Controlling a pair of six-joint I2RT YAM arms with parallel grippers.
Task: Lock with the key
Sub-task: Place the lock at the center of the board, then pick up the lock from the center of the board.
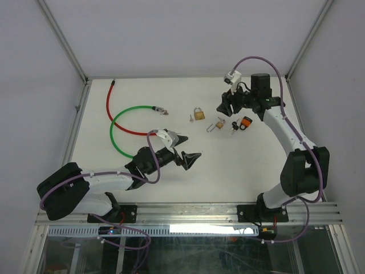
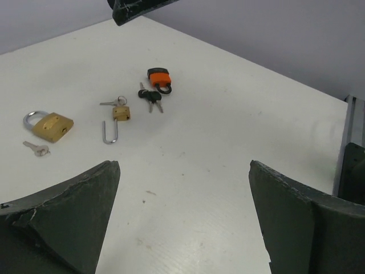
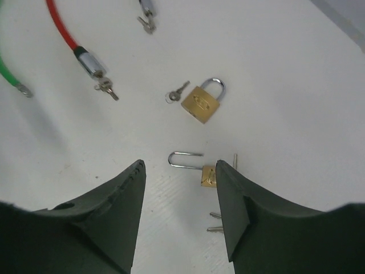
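A small brass padlock (image 1: 217,124) with its long shackle swung open lies mid-table, with a key on a ring beside it. My right gripper (image 1: 226,106) is open and empty above it. In the right wrist view the small padlock (image 3: 208,174) lies just by the right fingertip, and my right gripper (image 3: 179,165) holds nothing. A larger shut brass padlock (image 1: 198,114) has a loose silver key (image 1: 191,119) at its left. My left gripper (image 1: 186,155) is open and empty, well in front of the locks. In the left wrist view my left gripper (image 2: 184,165) is over bare table.
An orange padlock (image 1: 246,121) with black-headed keys (image 1: 235,126) lies right of the small padlock. A red cable lock (image 1: 108,105) and a green cable lock (image 1: 121,134) curve across the left half. Metal frame rails run along the table edges.
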